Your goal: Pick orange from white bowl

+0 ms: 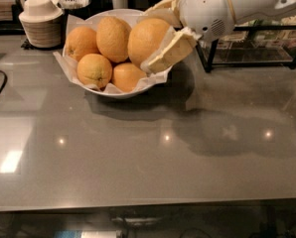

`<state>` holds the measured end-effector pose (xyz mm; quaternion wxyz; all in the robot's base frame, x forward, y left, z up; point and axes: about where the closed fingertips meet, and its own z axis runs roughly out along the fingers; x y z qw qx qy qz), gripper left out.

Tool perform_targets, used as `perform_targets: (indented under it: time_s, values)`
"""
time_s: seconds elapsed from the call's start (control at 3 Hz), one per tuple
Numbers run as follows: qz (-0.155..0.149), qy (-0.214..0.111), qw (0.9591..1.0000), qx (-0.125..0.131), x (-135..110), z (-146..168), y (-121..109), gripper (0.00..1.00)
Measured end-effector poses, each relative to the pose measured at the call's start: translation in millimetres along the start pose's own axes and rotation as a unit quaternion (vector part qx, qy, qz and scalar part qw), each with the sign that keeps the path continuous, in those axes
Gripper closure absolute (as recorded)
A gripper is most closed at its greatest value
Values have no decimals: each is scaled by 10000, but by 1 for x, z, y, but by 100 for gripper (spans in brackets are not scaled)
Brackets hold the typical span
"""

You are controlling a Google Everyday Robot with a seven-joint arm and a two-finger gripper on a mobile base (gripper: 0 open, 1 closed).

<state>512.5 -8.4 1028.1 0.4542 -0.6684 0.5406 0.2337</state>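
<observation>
Your tool point(149, 39) reaches in from the right, over the rim of the bowl point(119, 94), and grips the orange point(145, 33). One finger point(170, 53) lies along the fruit's near side, and the other point(163, 5) shows behind its top. The orange is between them, lifted above the right of the pile in the bowl, clear of a taller orange point(112, 37) just left of the tool. Paper point(63, 63) lines the bowl. Well to the tool's left a ribbed container point(40, 26) stands on the table point(138, 157).
</observation>
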Motion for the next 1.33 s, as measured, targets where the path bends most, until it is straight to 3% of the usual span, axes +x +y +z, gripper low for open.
perform_targets:
  time_s: [0.33, 0.67, 1.0, 1.33]
  values:
    - [-502, -108, 9987, 79, -43, -19, 9, 100]
    - [-973, -246, 9946, 271, -83, -41, 28, 100]
    - [-1299, -448, 9897, 391, -109, -63, 49, 100]
    - [-1299, -447, 9897, 391, -109, -63, 49, 100]
